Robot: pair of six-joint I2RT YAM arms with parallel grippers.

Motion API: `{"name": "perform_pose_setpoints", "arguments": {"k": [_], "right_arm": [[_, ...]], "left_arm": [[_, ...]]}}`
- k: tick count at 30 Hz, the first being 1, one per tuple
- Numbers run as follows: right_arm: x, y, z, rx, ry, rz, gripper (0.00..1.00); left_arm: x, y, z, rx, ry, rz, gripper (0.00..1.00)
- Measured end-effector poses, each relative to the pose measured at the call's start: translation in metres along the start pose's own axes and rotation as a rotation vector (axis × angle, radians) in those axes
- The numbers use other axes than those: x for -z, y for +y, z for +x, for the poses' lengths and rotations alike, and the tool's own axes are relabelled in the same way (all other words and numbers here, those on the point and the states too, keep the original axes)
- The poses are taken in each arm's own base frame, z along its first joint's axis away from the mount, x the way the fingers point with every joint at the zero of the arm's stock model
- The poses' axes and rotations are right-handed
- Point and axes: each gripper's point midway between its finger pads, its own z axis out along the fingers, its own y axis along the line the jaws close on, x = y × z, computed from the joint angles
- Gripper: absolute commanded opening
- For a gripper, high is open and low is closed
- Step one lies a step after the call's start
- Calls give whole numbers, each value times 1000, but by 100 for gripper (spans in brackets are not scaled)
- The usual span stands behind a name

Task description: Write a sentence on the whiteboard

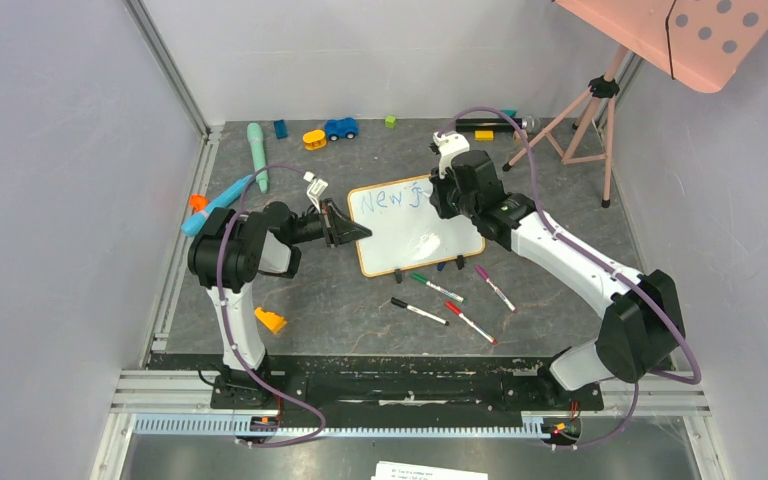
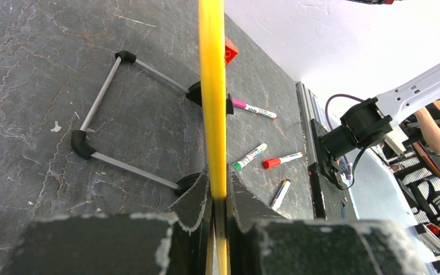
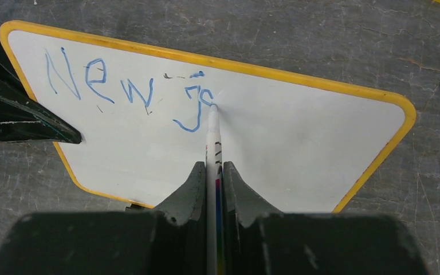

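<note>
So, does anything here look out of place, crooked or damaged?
Nothing looks damaged. The small white orange-framed whiteboard sits at an angle on the dark grey table, clamped by the left claw. Tiny dark stray marks dot it near the blue handwritten letters. Four capped marker pens lie scattered in front of it.

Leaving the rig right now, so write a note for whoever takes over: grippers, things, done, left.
Left gripper: shut on the edge of the whiteboard, steadying it mid-table.
Right gripper: shut on a marker, tip on the board.
Done: the sentence reads "New j" plus a started letter, in blue.
Left: its remaining words.
</note>
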Motion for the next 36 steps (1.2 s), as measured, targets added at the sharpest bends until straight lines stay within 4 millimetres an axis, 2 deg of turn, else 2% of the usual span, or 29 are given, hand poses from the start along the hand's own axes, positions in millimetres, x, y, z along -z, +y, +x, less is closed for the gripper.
{"name": "perform_pose_setpoints", "arguments": {"k": [11,36], "right_arm": [[1,-6,-11,8,-12,37,0],[-5,4,-16,7,-20,-20,0]], "left_arm": [[0,0,0,0,0,0,2],[1,1,-1,-2,-3,-3,2]]}}
